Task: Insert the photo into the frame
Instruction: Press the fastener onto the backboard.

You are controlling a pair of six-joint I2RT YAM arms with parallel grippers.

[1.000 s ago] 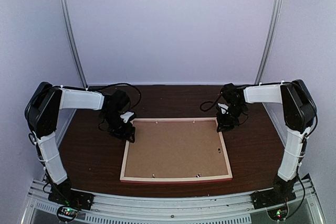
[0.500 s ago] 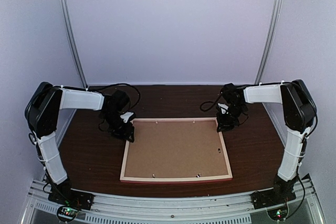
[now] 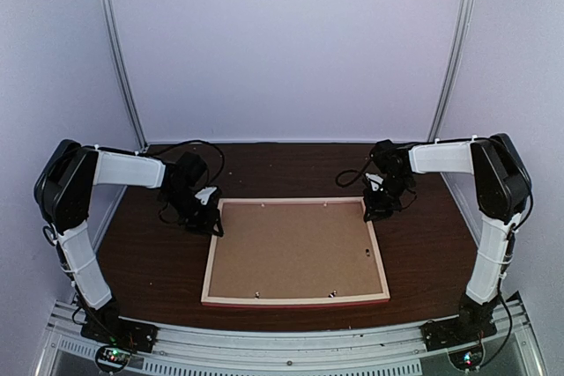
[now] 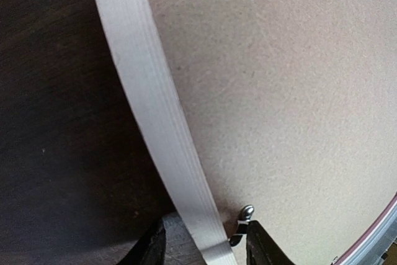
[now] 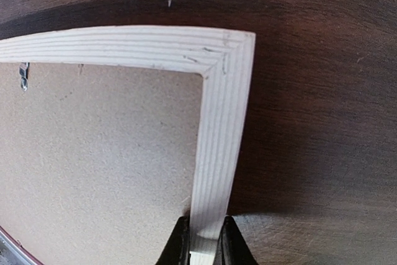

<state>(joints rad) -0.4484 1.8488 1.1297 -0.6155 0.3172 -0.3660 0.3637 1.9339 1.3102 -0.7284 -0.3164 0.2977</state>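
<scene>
table (image 3: 150,261): dark wood shows on every side of the frame | frame (image 3: 210,272): mid-table, pale back rails up, brown backing board (image 3: 295,248) inside | right gripper (image 5: 206,240): pinching right rail near far corner | left gripper (image 4: 208,249): fingers spread astride left rail, gaps both sides | metal clip (image 4: 246,211): beside that rail, seen in wrist view only

Text on frame (image 3: 295,299): none that can be read.
Text on board (image 3: 295,248): plain brown, no print or label.
Text on worktop (image 3: 150,261): no sign or number.
Brands on arms: too small to read.
</scene>
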